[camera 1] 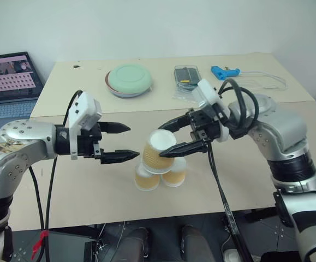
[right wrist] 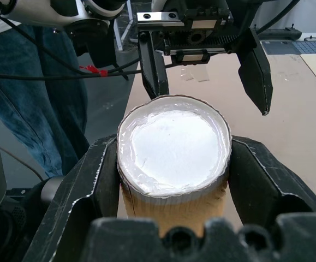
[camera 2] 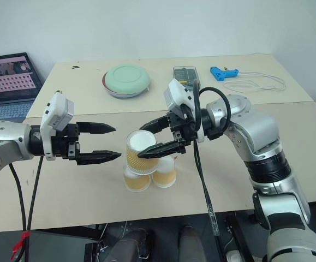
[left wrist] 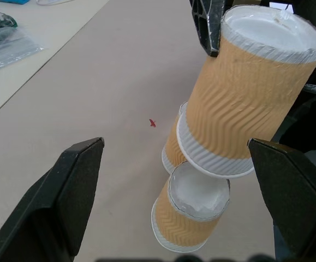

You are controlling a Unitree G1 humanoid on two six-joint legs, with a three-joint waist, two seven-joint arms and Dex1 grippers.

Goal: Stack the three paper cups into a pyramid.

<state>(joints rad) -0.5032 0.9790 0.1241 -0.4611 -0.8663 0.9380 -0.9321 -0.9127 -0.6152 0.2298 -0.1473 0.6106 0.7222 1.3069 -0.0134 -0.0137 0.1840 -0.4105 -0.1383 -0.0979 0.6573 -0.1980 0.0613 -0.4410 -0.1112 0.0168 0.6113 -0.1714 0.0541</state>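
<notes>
On the tan desk (camera 1: 92, 191), near its front edge, two paper cups (camera 1: 147, 178) (camera 1: 174, 173) are being kept upside down, side by side and touching. Above them, a third paper cup (camera 1: 159, 150) is being pinched by the right end effector (camera 1: 171, 139), with one black finger (camera 1: 175, 123) on each side near its white base. This held cup is being tilted, white base up, and its rim is being held low over the pair; whether it is touching them cannot be told. To the left of the cups, the left end effector (camera 1: 122, 142) is being held in the air, level, pointing at the cups, with its two fingers spread wide and nothing between them. Farther back on the desk, a round green-lidded bowl (camera 1: 129, 80) is being left alone, with a clear plastic packet (camera 1: 186, 76) and a blue tool (camera 1: 224, 71) to its right. Beside the desk on the left, a laptop (camera 1: 9, 82) is being kept open with its screen lit.
</notes>
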